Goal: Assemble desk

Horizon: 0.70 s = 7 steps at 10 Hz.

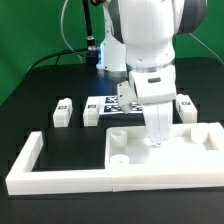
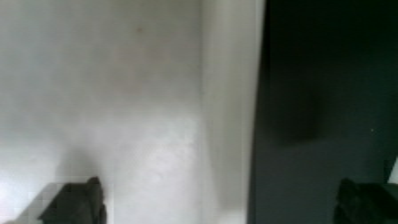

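Note:
The white desk top (image 1: pixel 135 150) lies flat in the right part of the white border frame. Three white tagged legs lie behind it: two on the exterior view's left (image 1: pixel 63 112) (image 1: pixel 91 112) and one on the right (image 1: pixel 185 106). A fourth leg does not show. My gripper (image 1: pixel 158 138) points straight down over the top's rear middle part, close to its surface. In the wrist view the gripper (image 2: pixel 217 200) is open, with its dark fingertips (image 2: pixel 71 202) wide apart. A blurred white surface (image 2: pixel 143 110) of the desk top fills the view beside the black table.
The long white frame bars (image 1: pixel 60 180) run along the front and both sides (image 1: pixel 208 135). The marker board (image 1: pixel 108 103) lies behind the legs. Cables and a stand (image 1: pixel 92 42) are at the back of the black table (image 1: pixel 70 145).

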### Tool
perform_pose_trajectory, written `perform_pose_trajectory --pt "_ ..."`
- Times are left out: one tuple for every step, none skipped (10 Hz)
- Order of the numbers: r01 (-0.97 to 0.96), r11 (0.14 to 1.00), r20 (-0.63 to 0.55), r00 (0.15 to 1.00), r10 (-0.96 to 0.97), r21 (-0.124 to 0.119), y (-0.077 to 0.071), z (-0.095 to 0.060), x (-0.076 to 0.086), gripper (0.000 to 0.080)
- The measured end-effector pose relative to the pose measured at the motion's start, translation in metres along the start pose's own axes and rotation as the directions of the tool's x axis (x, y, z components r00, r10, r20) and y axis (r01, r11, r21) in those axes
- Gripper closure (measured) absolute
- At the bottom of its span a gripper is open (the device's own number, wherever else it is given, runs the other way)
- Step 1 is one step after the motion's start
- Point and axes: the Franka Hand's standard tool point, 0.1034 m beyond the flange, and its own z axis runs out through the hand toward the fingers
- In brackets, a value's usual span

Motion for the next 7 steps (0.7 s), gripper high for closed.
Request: perform_pose_trajectory --pt "-0.008 1.0 0.001 1.0 0.008 -0.002 0.0 -0.001 0.0 0.015" --pt "-0.066 0.998 0.005 0.998 0.066 -0.01 -0.002 -0.009 -0.001 0.015" --pt "-0.141 0.99 0.009 0.99 0.141 -0.016 -0.006 -0.016 0.0 0.015" --pt "-0.184 0.983 0.012 0.983 0.185 -0.022 -0.01 -0.023 0.002 0.015" --pt "-0.289 0.957 0.012 0.957 0.29 -0.028 -0.012 -0.028 0.009 0.015" --pt "-0.411 0.911 0.013 0.911 0.411 -0.031 -0.013 -0.031 0.019 0.015" --pt "-0.525 0.85 0.008 0.851 0.526 -0.038 -0.013 -0.034 0.033 0.015"
